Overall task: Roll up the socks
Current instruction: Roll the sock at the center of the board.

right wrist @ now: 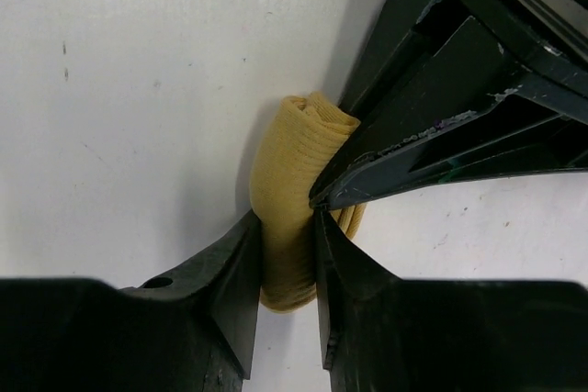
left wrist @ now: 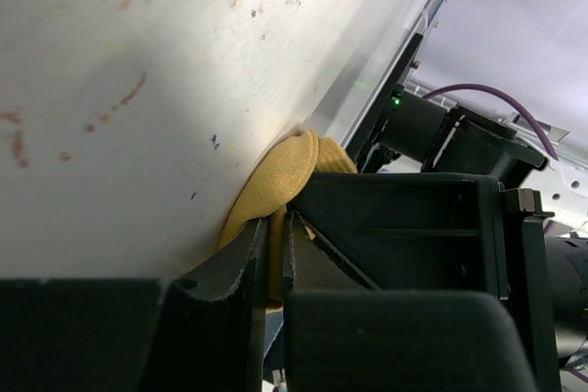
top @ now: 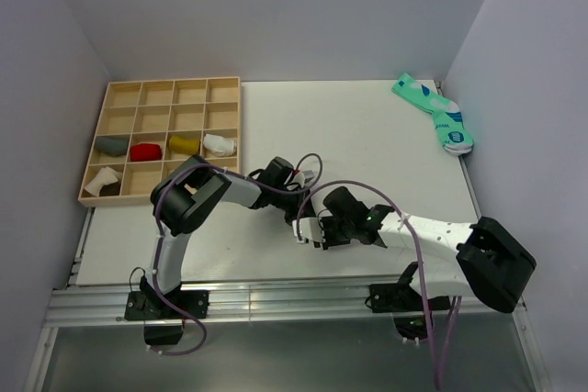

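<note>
A mustard-yellow sock [right wrist: 296, 167], partly rolled, lies on the white table near the front middle. My right gripper [right wrist: 288, 227] is shut across its roll. My left gripper [left wrist: 275, 231] is nearly shut against the same sock [left wrist: 276, 181]. The left gripper's black fingers [right wrist: 413, 140] reach in from the right in the right wrist view and touch the roll. In the top view both grippers, left [top: 296, 201] and right [top: 310, 227], meet tip to tip and hide the sock. No beige sock with dark bands is in view.
A wooden compartment tray [top: 173, 83] stands at the back left, holding rolled socks: grey [top: 113, 145], red [top: 145, 151], yellow [top: 183, 144], white [top: 219, 143]. A teal-green sock pair [top: 434, 112] lies at the far right corner. Walls close in on both sides.
</note>
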You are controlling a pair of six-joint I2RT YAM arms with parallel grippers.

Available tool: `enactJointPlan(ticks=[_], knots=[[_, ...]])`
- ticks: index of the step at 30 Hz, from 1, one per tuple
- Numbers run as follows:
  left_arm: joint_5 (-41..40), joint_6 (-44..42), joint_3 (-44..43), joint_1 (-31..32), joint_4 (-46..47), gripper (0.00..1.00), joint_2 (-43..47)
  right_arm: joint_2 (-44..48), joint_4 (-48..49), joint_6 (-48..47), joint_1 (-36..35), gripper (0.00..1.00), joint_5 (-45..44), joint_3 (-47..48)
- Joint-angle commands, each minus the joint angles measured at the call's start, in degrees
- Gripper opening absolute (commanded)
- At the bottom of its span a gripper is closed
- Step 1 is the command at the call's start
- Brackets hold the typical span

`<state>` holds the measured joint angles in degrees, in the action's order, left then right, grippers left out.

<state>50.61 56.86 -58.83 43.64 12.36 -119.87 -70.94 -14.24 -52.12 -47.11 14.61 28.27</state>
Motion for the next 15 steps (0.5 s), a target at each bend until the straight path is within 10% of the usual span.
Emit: enactJointPlan(ticks=[1,15], knots=[[-6.57,-2.2,2.58,0.05,-4.98,0.13,-0.63,-4.11,-2.8,2.01,-0.35,0.17,-0.03,1.17],[-27.99,4.57,14.43,-2.59,2.23,0.36,20.1,-12.99,-10.72,7.46,0.27,0.13,2.35,8.63]])
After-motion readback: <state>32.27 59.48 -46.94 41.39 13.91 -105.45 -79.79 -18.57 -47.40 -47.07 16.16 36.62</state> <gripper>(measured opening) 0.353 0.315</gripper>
